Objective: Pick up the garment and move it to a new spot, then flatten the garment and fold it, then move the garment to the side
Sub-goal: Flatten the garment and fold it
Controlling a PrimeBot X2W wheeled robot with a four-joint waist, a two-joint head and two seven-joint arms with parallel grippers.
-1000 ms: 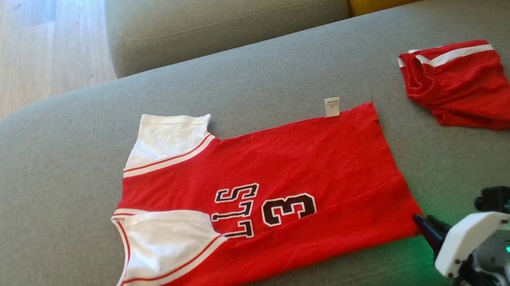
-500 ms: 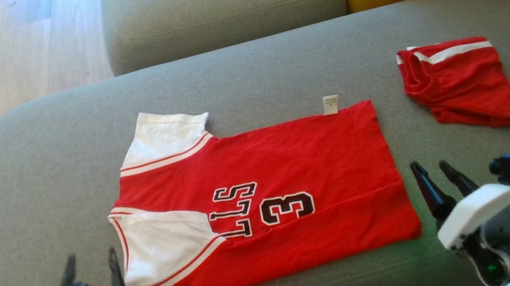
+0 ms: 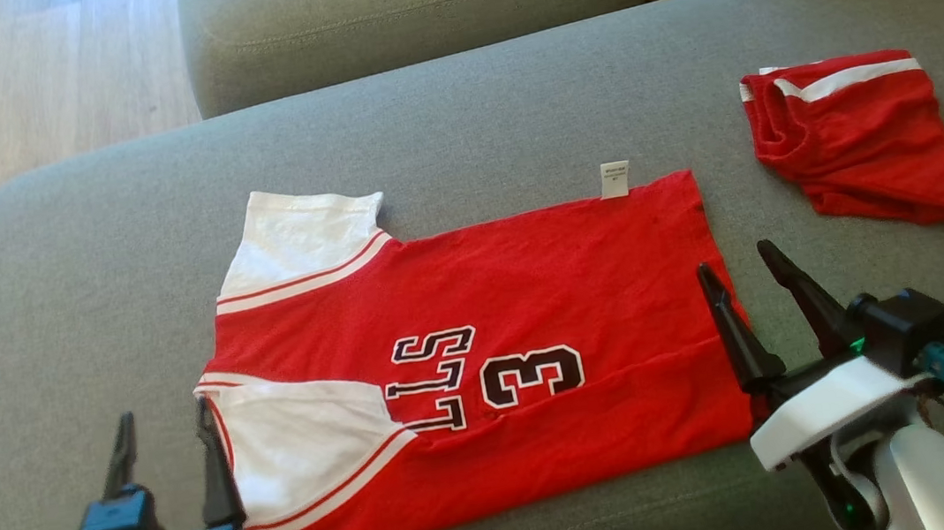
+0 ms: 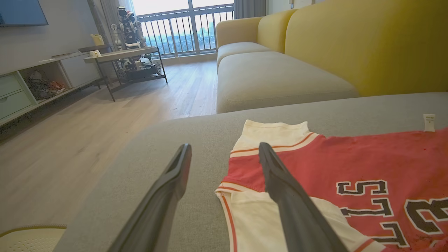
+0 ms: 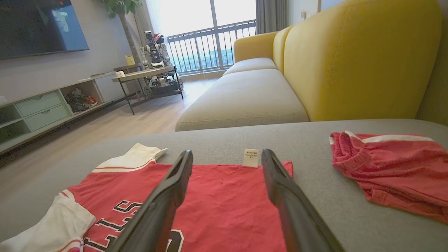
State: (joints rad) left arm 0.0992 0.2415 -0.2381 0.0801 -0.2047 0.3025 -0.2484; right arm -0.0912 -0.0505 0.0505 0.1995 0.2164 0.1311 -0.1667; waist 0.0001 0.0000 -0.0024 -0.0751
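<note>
The jersey point(image 3: 545, 283) reads "LLS" and "3"; print on its tag point(image 3: 615, 178) is too small to read. Both left pincer point(image 3: 165, 414) and right pincer point(image 3: 734, 255) gape wide, empty.

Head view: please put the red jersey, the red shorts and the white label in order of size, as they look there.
1. red jersey, by far the largest.
2. red shorts, clearly smaller, though lying farther away.
3. white label, tiny.

Looking steeply down on the grey cushion point(image 3: 80, 256) from the head. From both wrists, low and close along it, facing the balcony railing point(image 4: 189, 28). Sharing the red jersey point(image 3: 546, 292).
</note>
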